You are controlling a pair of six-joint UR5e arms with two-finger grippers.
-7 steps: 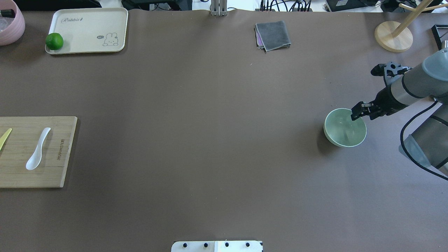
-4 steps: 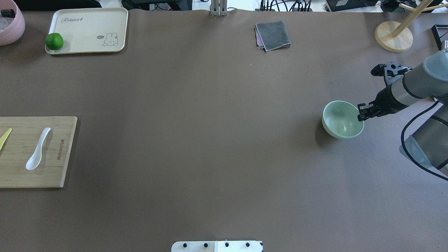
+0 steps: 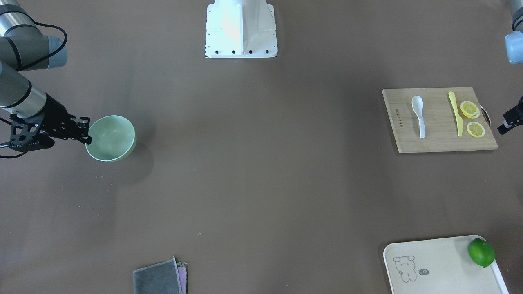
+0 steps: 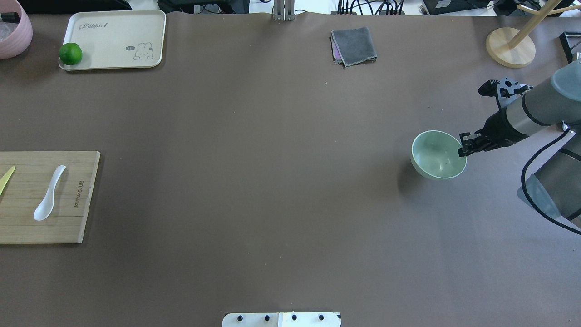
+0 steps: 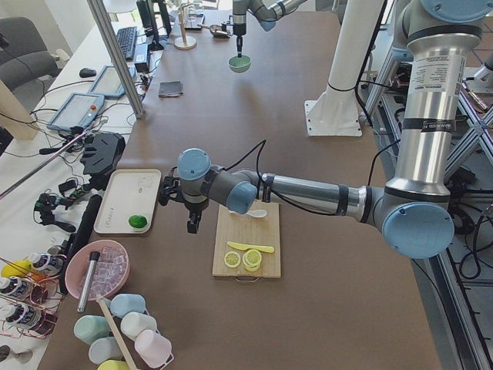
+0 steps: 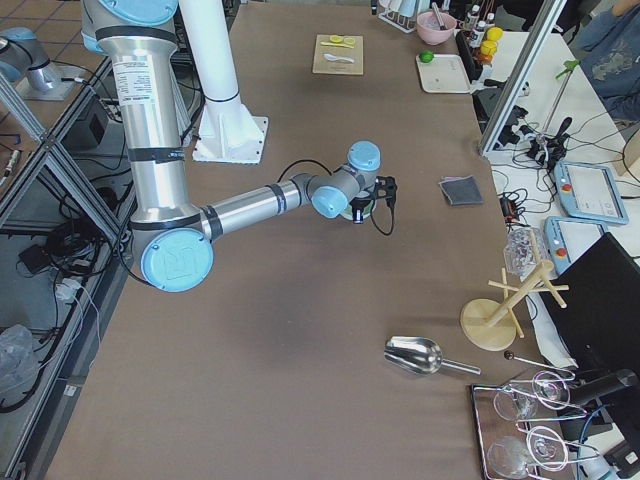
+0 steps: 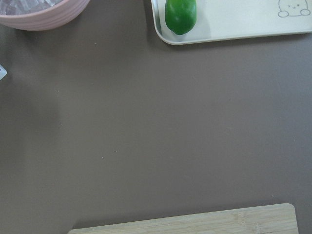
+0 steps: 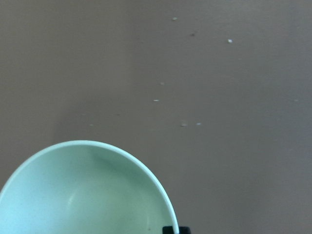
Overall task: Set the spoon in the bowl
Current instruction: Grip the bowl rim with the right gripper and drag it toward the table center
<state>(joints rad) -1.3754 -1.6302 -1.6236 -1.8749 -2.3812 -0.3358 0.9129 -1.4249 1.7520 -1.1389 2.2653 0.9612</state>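
The white spoon lies on a wooden cutting board at the table's left edge; it also shows in the front view. The mint-green bowl is at the right side of the table and casts a shadow to its left. My right gripper is shut on the bowl's right rim, as the top view and the right wrist view show. The bowl looks empty. My left gripper hangs just beyond the board's outer end, far from the bowl; I cannot tell if it is open.
A yellow knife and lemon slices lie beside the spoon. A cream tray with a lime, a pink bowl, a grey cloth and a wooden stand line the far edge.
The right gripper has closed on the bowl's rim. The bowl has shifted a little toward the far side and then to the left with it. The spoon has not moved.
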